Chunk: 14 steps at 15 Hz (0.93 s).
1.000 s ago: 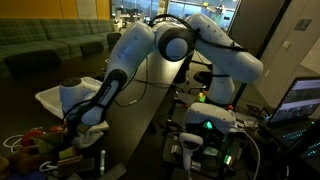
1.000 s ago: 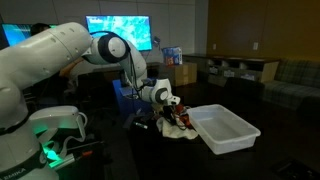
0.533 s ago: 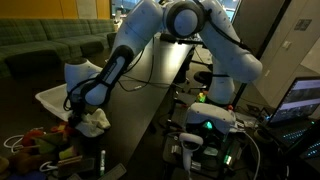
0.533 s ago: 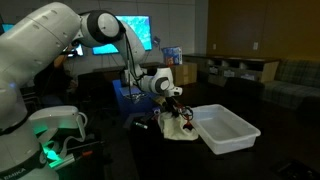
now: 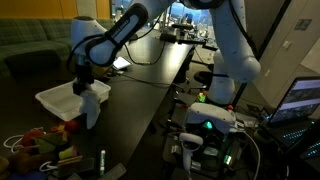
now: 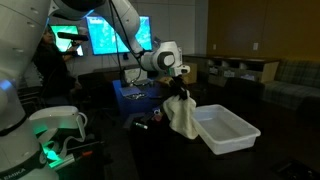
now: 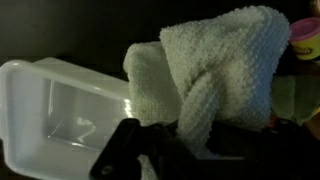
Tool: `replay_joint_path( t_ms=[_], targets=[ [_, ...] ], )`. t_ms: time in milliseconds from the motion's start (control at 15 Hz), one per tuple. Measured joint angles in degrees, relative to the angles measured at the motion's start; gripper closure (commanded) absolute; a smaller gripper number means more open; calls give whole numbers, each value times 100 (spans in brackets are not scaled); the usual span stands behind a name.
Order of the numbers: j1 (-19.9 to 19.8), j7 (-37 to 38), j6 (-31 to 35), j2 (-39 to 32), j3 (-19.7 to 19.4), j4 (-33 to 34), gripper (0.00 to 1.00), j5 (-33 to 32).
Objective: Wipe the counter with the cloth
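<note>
Fingers of the gripper (image 5: pixel 84 88) are pinched shut on the top of the cloth (image 5: pixel 92 106), which hangs from them in a limp cream fold over the counter (image 5: pixel 140 115). The cloth hangs just beside the white tub (image 5: pixel 57 99), a rigid rectangular plastic tray near the counter's long edge. The counter is dark, smooth and slightly glossy. Small colourful toys (image 5: pixel 40 145) and cords crowd its near corner. A green sofa (image 5: pixel 45 45) stands in the dim room behind it.

In an exterior view from the opposite side, the gripper (image 6: pixel 178 90) holds the cloth (image 6: pixel 182 116) the same way. The fabric drapes down in front of the near end of the tub (image 6: pixel 228 130). Whether its lower tip touches the counter (image 6: pixel 150 150) cannot be told. A bright blue screen (image 6: pixel 115 35) glows on the back wall, with cardboard boxes (image 6: pixel 185 72) below it.

In the wrist view, the cloth (image 7: pixel 215 75) fills the centre, thick and nubbly like terry towelling. It is bunched where one dark finger (image 7: pixel 122 152) and its partner close on it. The tub (image 7: pixel 55 100) lies alongside, thin-walled and translucent white, on the black counter (image 7: pixel 80 30).
</note>
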<state>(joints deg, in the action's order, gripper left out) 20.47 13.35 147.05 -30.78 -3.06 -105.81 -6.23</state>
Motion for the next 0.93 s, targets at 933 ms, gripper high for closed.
replay_joint_path(
  t_ms=[933],
  targets=[
    [-1295, -521, -237, -853, 16, 2725, 67, -4]
  ],
)
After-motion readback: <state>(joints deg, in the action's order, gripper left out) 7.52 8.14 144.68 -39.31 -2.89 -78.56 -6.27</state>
